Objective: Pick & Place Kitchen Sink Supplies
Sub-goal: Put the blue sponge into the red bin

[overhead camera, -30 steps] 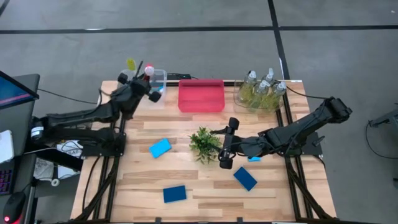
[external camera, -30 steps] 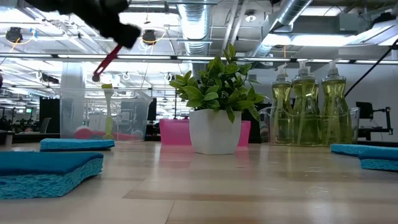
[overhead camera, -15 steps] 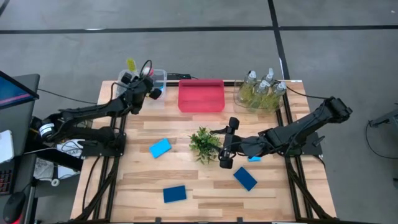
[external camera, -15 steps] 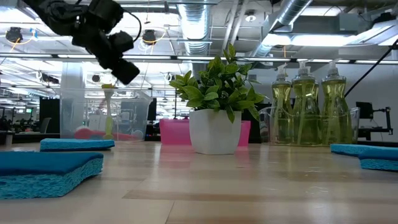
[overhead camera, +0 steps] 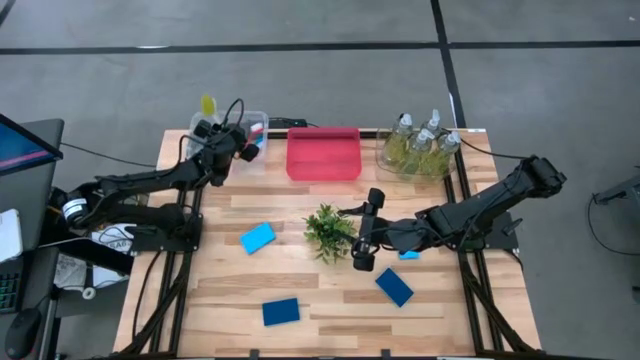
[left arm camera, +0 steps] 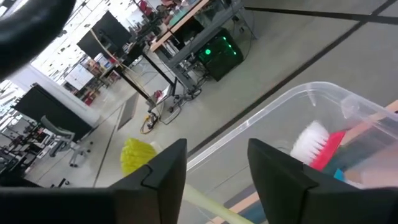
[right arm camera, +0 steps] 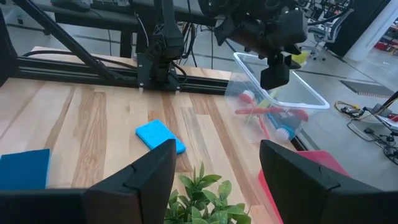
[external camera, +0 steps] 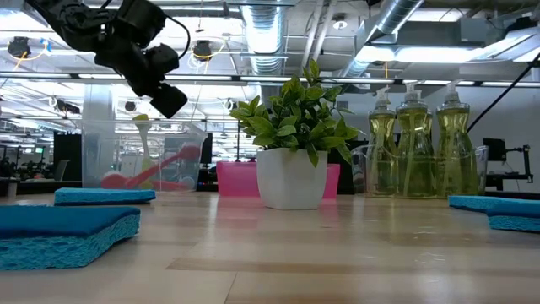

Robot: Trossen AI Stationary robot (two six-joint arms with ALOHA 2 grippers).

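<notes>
Brushes fill the clear bin at the far left corner of the table, and the left gripper hangs just above its near rim with its fingers apart and nothing between them. Right under that gripper a red brush leans inside the bin, white bristles showing, and a yellow brush stands upright beside it. The right gripper hangs high over the middle of the table, fingers spread wide and empty, with the small potted plant just beside it. One blue sponge lies near that gripper on its near side; two more lie well off toward the left arm. Pump bottles of yellow-green liquid stand in a clear bin at the far right corner, a pink bin between the two clear ones.
</notes>
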